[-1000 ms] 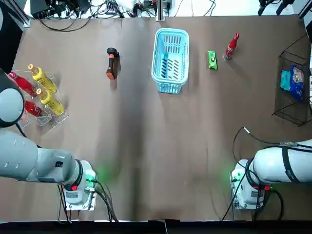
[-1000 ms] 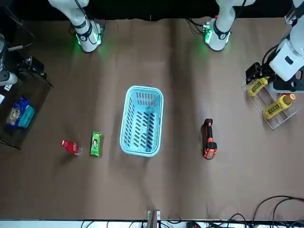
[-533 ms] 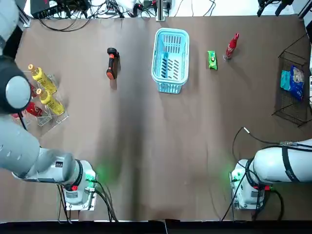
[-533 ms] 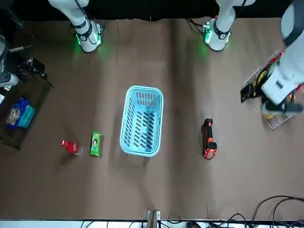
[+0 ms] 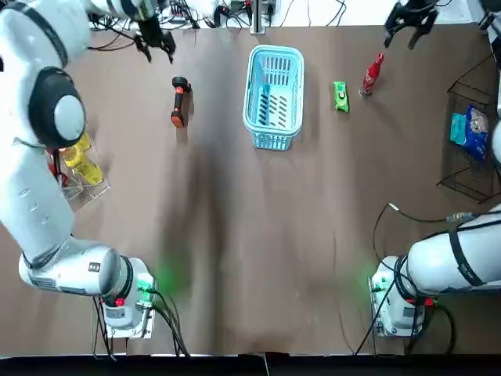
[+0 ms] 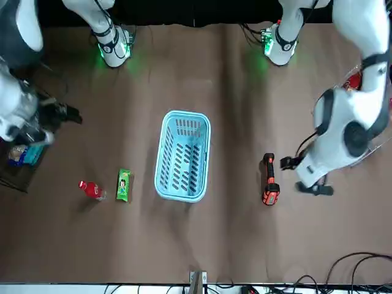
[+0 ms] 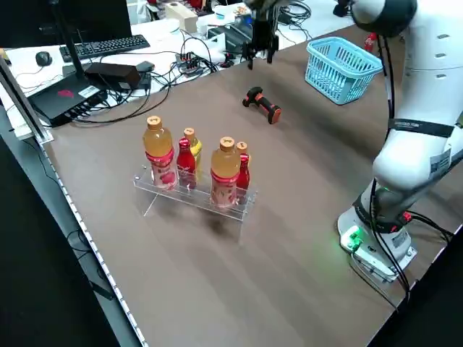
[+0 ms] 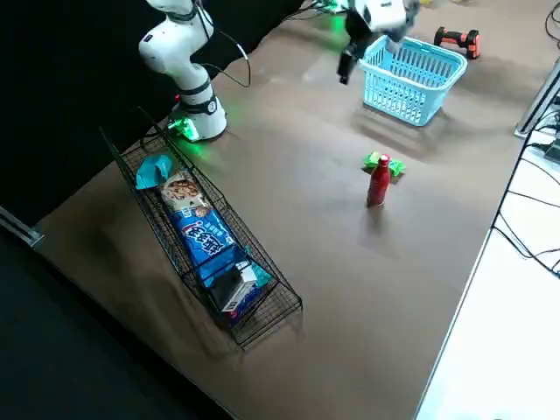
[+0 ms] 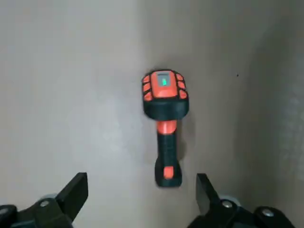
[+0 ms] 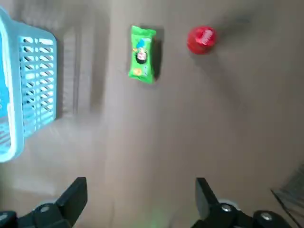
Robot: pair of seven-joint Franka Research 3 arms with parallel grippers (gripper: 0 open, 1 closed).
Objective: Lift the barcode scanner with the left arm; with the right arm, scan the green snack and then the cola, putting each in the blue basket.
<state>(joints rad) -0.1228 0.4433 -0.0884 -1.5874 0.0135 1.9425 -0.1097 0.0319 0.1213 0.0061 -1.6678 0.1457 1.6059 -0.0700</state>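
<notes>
The orange-and-black barcode scanner (image 5: 179, 102) lies flat on the brown table, left of the blue basket (image 5: 291, 59). My left gripper (image 5: 155, 47) hovers open above the table just beyond the scanner; the left wrist view shows the scanner (image 9: 164, 118) ahead of and between its spread fingers, untouched. The green snack (image 5: 340, 96) lies right of the basket, with the red cola bottle (image 5: 372, 74) standing upright beside it. My right gripper (image 5: 409, 30) hangs open, high near the far right edge; its wrist view looks down on the snack (image 10: 142, 60) and the cola cap (image 10: 201, 39).
A clear rack of yellow and red bottles (image 7: 192, 170) stands at the table's left side. A black wire rack (image 8: 206, 236) with packaged snacks stands at the right side. Cables and equipment (image 5: 117, 16) lie beyond the far edge.
Both arms have swung in from the sides. The left gripper has moved from over the bottle rack to the far edge by the scanner; the right gripper has moved a little closer to the cola.
</notes>
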